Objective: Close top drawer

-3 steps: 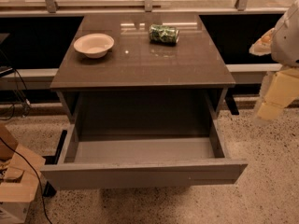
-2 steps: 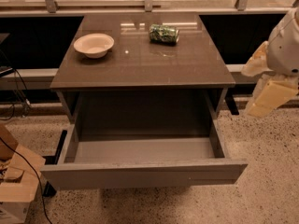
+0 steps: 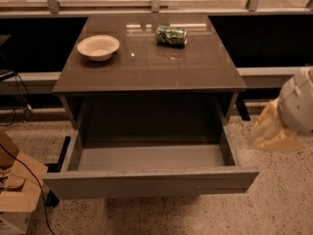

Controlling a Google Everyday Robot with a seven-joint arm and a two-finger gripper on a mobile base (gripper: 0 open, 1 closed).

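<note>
The top drawer (image 3: pixel 146 180) is a wide grey drawer pulled far out of the cabinet, its plain flat front facing me and its inside empty. The cabinet's brown top (image 3: pixel 146 67) lies above it. My gripper (image 3: pixel 274 131) is a blurred pale shape at the right edge of the view. It hangs beside the drawer's right side, level with its open cavity and apart from it.
A white bowl (image 3: pixel 98 47) and a green can lying on its side (image 3: pixel 171 35) rest on the cabinet top. A cardboard box (image 3: pixel 14 195) and cables sit on the speckled floor at the left. A dark wall and a rail run behind the cabinet.
My gripper has dropped lower and moved left, from beside the cabinet top toward the drawer's right side. The drawer has not moved.
</note>
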